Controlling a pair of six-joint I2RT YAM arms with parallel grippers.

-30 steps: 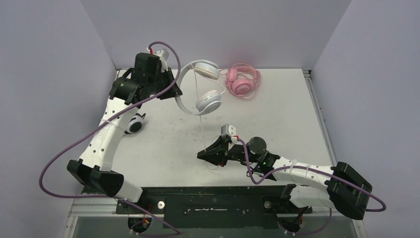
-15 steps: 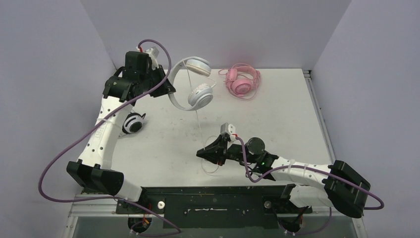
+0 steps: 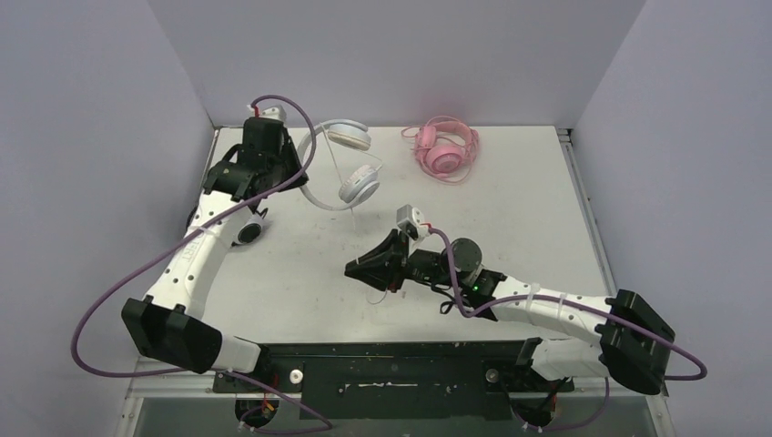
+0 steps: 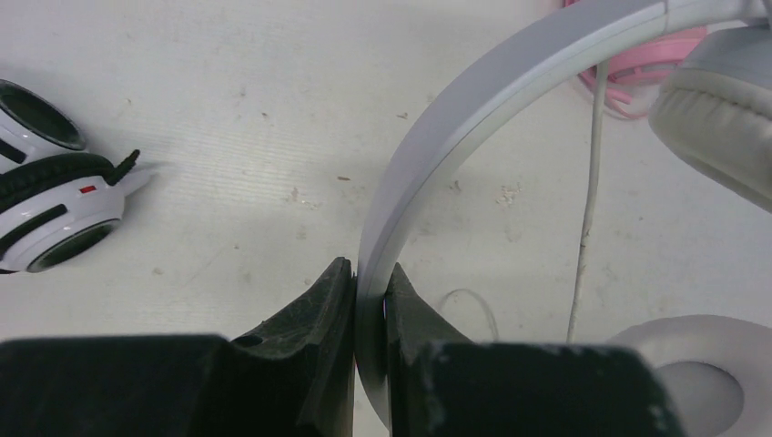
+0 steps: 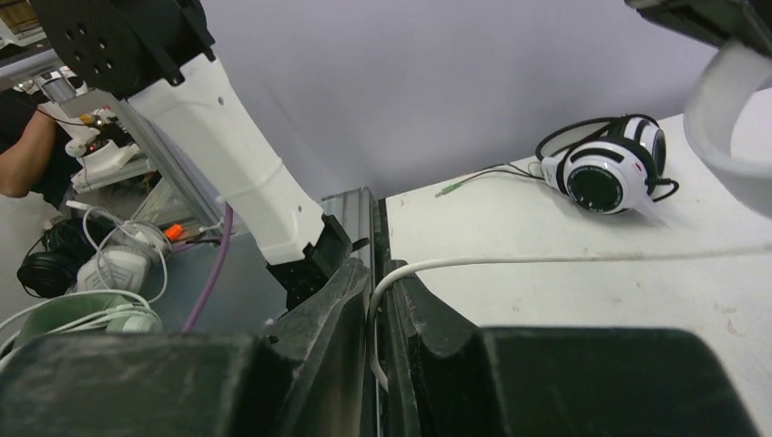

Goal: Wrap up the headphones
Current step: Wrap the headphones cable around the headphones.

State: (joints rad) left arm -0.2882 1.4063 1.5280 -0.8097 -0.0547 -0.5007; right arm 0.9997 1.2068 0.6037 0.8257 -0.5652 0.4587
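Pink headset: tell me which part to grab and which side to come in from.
Take the pink headset by its headband, coming down from above. It lies on the table with its bulky ear cups bunched together. The thin band arcs clear toward the far right and is likely narrow enough to pinch across. Leave the loose pink cable alone.

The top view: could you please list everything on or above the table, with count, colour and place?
white headphones: one, white, lifted above the far-left part of the table, gripped by the headband
white cable: one, white, running from the white headphones down to mid-table
pink headphones: one, pink, lying at the far edge, right of centre
black-and-white headphones: one, black and white, lying near the left edge
table: one, off-white
left end effector: one, black, shut on the white headband
right end effector: one, black, slightly open around the white cable
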